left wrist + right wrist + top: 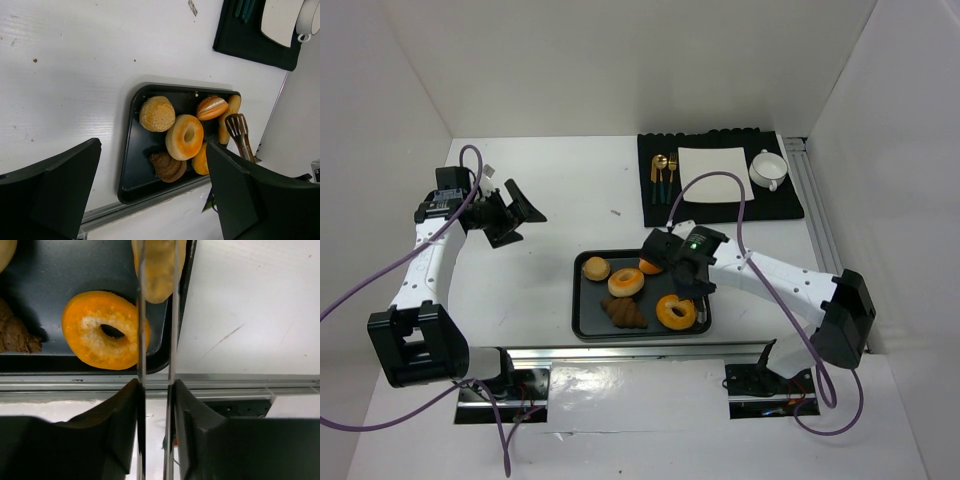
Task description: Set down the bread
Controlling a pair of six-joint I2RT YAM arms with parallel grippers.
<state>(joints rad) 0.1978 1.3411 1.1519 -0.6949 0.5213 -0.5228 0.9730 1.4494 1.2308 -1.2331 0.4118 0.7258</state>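
From above, a black rectangular tray [588, 320] sits mid-table; on it are a small round tan bun [596, 268] at 10 o'clock, a glossy orange-brown oval roll [649, 266] at 12, a dark brown ridged pastry [625, 314] at 6, and two orange bread rings [626, 282], one near the centre, the other at 4; my right pincer [690, 280] hangs over the tray's 3 o'clock side; my left pincer [515, 215] is well apart, at 10 o'clock of the tray, over the white table [560, 180]; a black cloth mat [720, 205] lies at 1 o'clock.

Through my left wrist, my left pincer [152, 147] is spread wide, holding nothing; beyond it, an elongated pale tan loaf [232, 104] lies along the tray's 3 o'clock rim, just beside the oval roll [211, 107], with bronze-coloured slotted tongs [239, 131] over it.

Through my right wrist, my right pincer [156, 387] is pinching the tongs [141, 315], one finger against each arm; both thin arms run toward 12 o'clock across the loaf [157, 270] at the tray's edge; whether their tips squeeze it I cannot tell; one bread ring [102, 330] lies at 9 o'clock of the arms.
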